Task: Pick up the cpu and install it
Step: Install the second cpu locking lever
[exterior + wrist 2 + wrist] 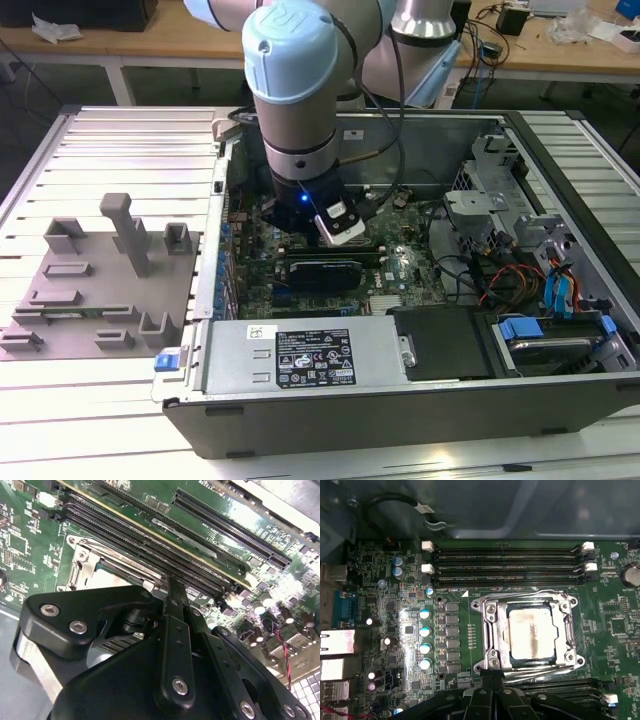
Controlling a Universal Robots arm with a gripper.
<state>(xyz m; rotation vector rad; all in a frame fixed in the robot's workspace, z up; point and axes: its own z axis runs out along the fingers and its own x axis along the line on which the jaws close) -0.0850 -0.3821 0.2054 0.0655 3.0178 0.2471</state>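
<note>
The cpu [530, 633], a silvery-white square chip with smeared residue on its top, lies flat inside the metal-framed socket [487, 630] on the green motherboard [455, 580]. My gripper [493, 682] hovers just beside the socket frame's edge, its two black fingers pressed together with nothing between them. In the second wrist view the gripper [173, 591] hangs over the socket frame [85, 565], next to the memory slots [150, 550]. In the exterior view the gripper [335, 226] sits low inside the open computer case [400, 400], over the motherboard.
A gray tray [100, 330] with upright fixtures lies at the exterior view's left, outside the case. The power supply [300, 360] fills the case's near side. Drive cages and cables [520, 260] crowd the exterior view's right. Capacitors [424, 630] stand beside the socket.
</note>
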